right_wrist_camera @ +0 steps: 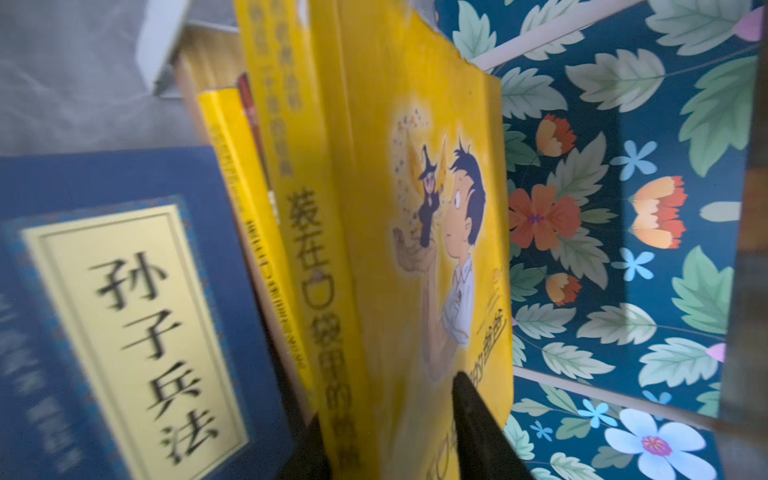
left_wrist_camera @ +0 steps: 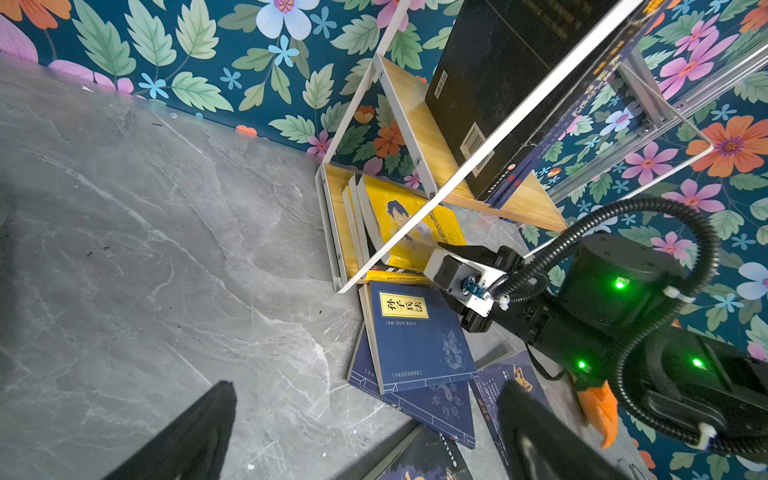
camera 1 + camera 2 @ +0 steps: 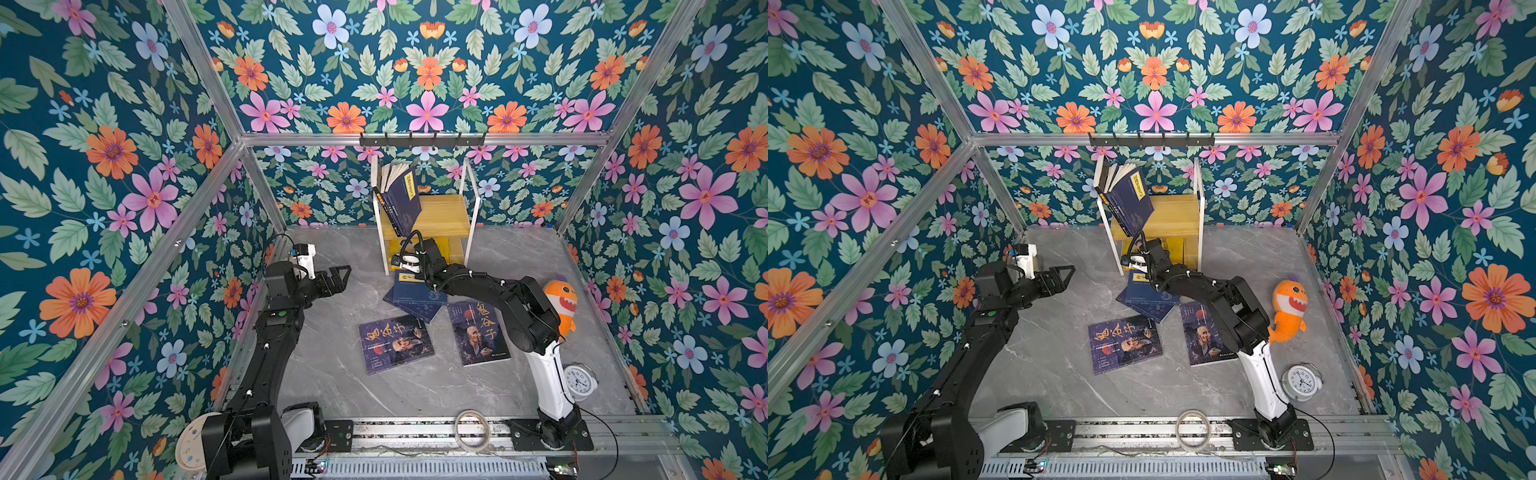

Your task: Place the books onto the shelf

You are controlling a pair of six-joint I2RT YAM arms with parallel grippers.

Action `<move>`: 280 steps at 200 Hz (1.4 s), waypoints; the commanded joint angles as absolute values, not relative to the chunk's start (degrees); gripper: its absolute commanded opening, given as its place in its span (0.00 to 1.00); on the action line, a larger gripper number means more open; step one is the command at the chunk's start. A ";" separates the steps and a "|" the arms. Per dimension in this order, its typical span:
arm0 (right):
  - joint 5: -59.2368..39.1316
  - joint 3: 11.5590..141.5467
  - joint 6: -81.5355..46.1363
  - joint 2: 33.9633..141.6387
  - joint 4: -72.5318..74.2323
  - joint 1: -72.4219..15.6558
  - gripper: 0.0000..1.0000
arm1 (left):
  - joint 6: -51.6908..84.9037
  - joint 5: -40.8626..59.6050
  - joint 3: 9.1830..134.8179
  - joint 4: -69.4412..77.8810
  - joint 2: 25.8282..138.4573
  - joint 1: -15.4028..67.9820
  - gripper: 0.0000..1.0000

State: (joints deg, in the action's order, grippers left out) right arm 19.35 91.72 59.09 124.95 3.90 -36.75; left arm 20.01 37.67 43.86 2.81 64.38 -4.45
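Note:
The shelf [image 3: 444, 216] [image 3: 1175, 216] stands against the back wall. Several books [image 3: 401, 199] lean on its upper board. My right gripper [image 1: 382, 399] reaches into the lower tier, its jaws parted on either side of a yellow cartoon-boy book [image 1: 415, 249] [image 2: 407, 224] that stands there among other yellow books. Two navy books [image 3: 413, 295] [image 2: 415, 332] lie stacked on the floor before the shelf. Two old-man portrait books [image 3: 395, 343] [image 3: 478, 332] lie nearer the front. My left gripper [image 3: 338, 278] [image 2: 368, 384] hovers open and empty to the left of the navy books.
An orange plush shark [image 3: 561, 299] and a white alarm clock [image 3: 579, 380] sit by the right wall behind the right arm. A tape ring [image 3: 471, 430] lies on the front rail. A black hook rail [image 3: 422, 140] hangs above the shelf.

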 commanded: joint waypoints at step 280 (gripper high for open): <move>5.86 95.97 49.82 123.87 -9.14 -33.08 0.33 | 19.09 38.41 44.25 3.48 64.68 -5.05 1.00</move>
